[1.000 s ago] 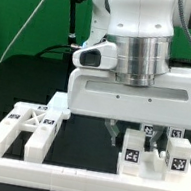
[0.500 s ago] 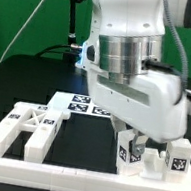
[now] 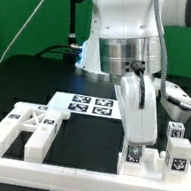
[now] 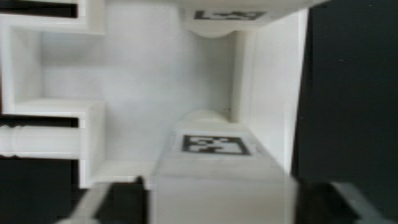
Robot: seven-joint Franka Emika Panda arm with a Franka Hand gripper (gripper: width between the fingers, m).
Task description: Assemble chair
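The chair's white tagged parts lie in two groups in the exterior view: bars and a slab (image 3: 24, 127) at the left, small blocks (image 3: 178, 154) at the right. My gripper (image 3: 136, 143) reaches down over a tagged white block (image 3: 132, 161) among the right group. In the wrist view this block (image 4: 217, 150) lies between the dark fingers (image 4: 121, 200), with a dark gap on one side; the gripper (image 4: 226, 192) is closed on it. A larger white notched part (image 4: 125, 90) lies just beyond the block.
The marker board (image 3: 90, 106) lies flat at mid table behind the parts. A white rail (image 3: 70, 172) edges the black table's front. A black stand with a cable (image 3: 72, 18) rises at the back of the exterior view's left.
The hand has turned about its axis and stayed over the tagged block in the right group. The block has turned with the hand; the other parts have not moved.
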